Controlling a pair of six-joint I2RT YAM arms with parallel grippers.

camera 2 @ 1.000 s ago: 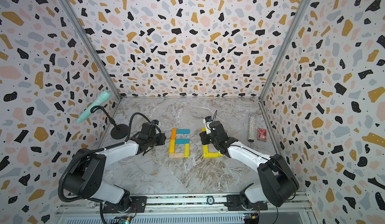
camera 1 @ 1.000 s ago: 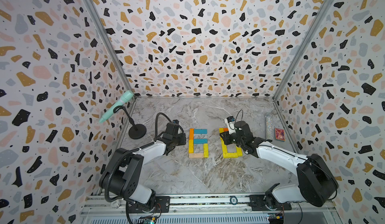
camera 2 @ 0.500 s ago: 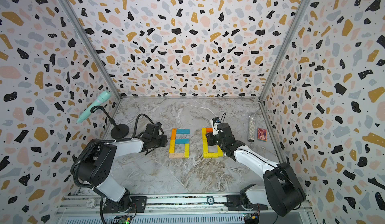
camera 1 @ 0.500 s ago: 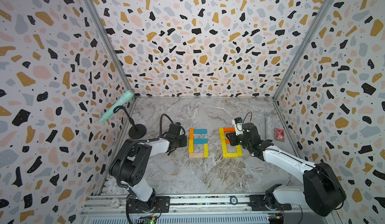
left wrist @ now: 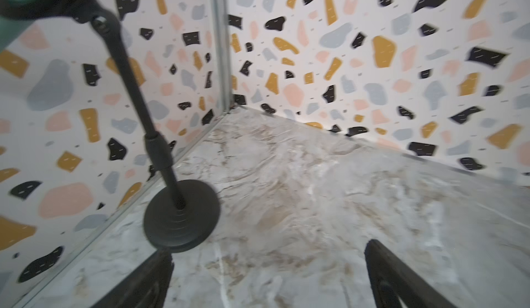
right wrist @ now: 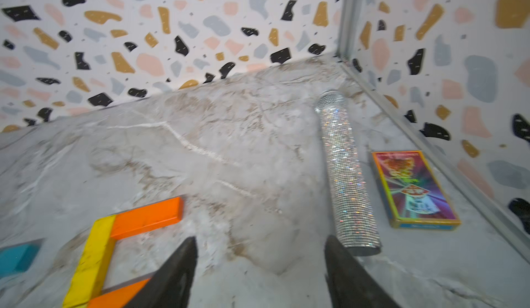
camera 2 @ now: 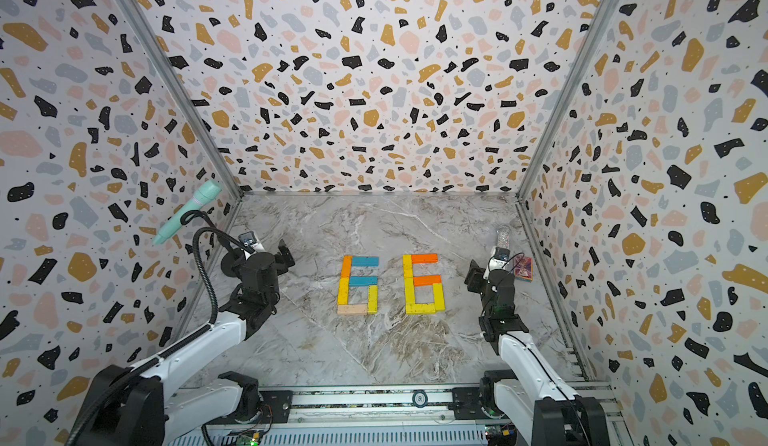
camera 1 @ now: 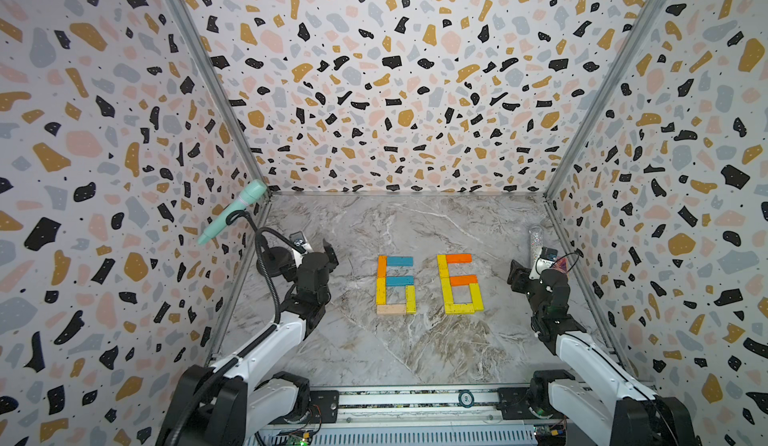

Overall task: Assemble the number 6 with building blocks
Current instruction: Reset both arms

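Two blocky figures of building blocks lie flat side by side on the marble floor in both top views. One number 6 (camera 1: 381, 290) is orange, teal, yellow and pale wood. The other number 6 (camera 1: 446, 294) is yellow and orange. My left gripper (camera 1: 320, 255) hangs open by the left wall, well clear of the blocks and holding nothing (left wrist: 269, 249). My right gripper (camera 1: 517, 275) hangs open to the right of the yellow-orange figure, also holding nothing (right wrist: 261, 240). The right wrist view shows that figure's top orange plank (right wrist: 149, 217) and a yellow plank (right wrist: 91, 260) beside one finger.
A mint microphone (camera 1: 232, 211) on a black stand (left wrist: 180, 214) is at the left wall, close to my left gripper. A glittery silver microphone (right wrist: 344, 171) and a colourful card box (right wrist: 413, 189) lie along the right wall. Patterned walls enclose three sides.
Both arms have pulled back from the block figures toward the side walls. Both grippers have gone from shut to open.
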